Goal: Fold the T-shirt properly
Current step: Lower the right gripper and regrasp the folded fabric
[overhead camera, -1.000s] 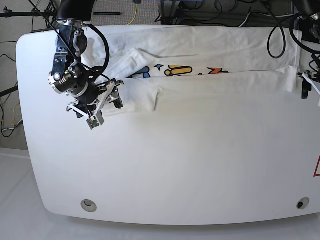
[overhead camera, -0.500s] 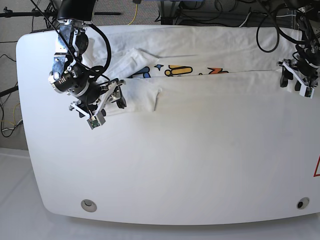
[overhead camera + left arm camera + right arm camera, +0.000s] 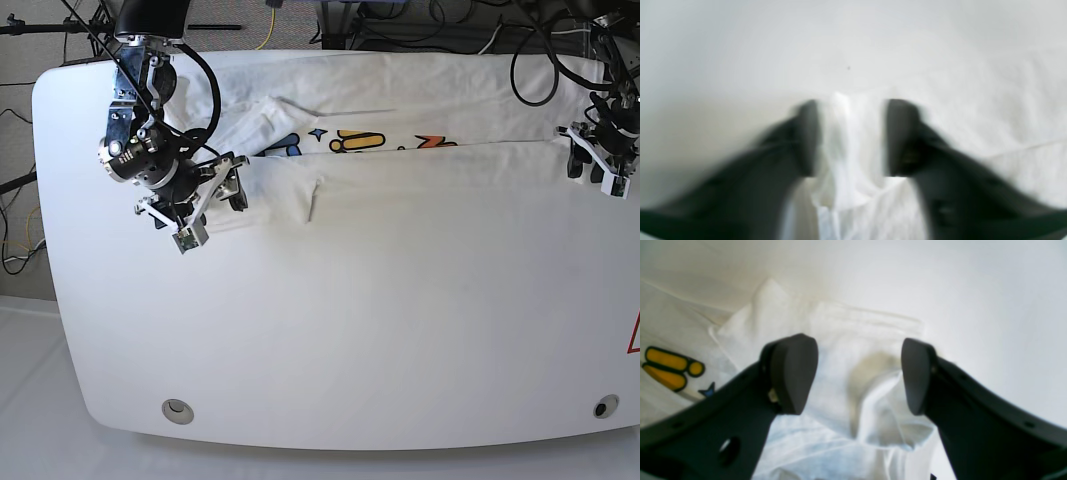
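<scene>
The white worktop (image 3: 330, 340) fills the base view, and the T-shirt (image 3: 420, 160) lies stretched along its far edge, its near long side folded up over the chest so only a strip of blue, yellow and orange print (image 3: 385, 141) peeks out between the layers. Over at the sleeve end, the right gripper (image 3: 858, 373) hangs just above the cloth with its jaws spread wide; a rumpled fold of sleeve fabric sits in the gap, but neither pad is pressing on it, so nothing is gripped there. At the hem end, the left gripper (image 3: 851, 136) is raised above the folded edge, jaws about half apart with a ridge of white fabric bunched between them. The wrist view is blurred, so whether those pads actually pinch the cloth I cannot tell.
</scene>
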You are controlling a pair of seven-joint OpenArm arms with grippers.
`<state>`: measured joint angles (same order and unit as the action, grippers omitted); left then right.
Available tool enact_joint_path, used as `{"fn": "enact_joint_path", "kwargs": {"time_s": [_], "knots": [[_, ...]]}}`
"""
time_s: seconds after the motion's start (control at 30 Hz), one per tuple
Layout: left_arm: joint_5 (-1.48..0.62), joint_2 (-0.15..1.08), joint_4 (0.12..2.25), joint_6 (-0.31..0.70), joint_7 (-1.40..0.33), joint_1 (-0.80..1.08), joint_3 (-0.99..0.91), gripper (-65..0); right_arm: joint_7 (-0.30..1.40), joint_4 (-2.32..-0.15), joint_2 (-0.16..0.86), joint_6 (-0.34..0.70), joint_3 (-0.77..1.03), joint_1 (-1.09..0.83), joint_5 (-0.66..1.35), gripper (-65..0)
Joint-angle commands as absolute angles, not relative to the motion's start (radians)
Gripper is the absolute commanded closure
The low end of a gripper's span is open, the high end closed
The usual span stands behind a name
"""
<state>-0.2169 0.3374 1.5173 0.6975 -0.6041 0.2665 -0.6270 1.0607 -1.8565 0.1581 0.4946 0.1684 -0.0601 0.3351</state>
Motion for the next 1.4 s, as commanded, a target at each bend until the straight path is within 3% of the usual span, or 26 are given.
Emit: {"fn": "enact_joint_path", "kwargs": {"time_s": [0.0,0.1,0.53,0.87,1.07,1.37], "knots": [[-0.211,0.354,1.527,0.698,-0.592,0.267,-0.631,-8.9,1.055,-1.886,0.163,0.497,0.166,-0.050,0.356,-41.3],[-0.196,0.354,1.524,0.698,-0.588,0.271,-0.630,0.0,1.059,-1.889,0.163,0.496,0.164,-0.051,0.354,-41.3],[-0.140,0.357,1.439,0.698,-0.585,0.264,-0.619,0.0,1.066,-1.845,0.164,0.494,0.148,-0.034,0.365,-42.1],[-0.169,0.346,1.438,0.698,-0.594,0.240,-0.623,0.0,1.071,-1.660,0.159,0.497,0.181,0.073,0.381,-41.8],[-0.161,0.320,1.455,0.698,-0.606,0.251,-0.627,0.0,1.061,-1.482,0.141,0.554,0.245,0.164,0.367,-29.6],[-0.164,0.301,1.465,0.698,-0.601,0.247,-0.626,0.0,1.031,-1.405,0.144,0.571,0.231,0.157,0.370,-16.5]]}}
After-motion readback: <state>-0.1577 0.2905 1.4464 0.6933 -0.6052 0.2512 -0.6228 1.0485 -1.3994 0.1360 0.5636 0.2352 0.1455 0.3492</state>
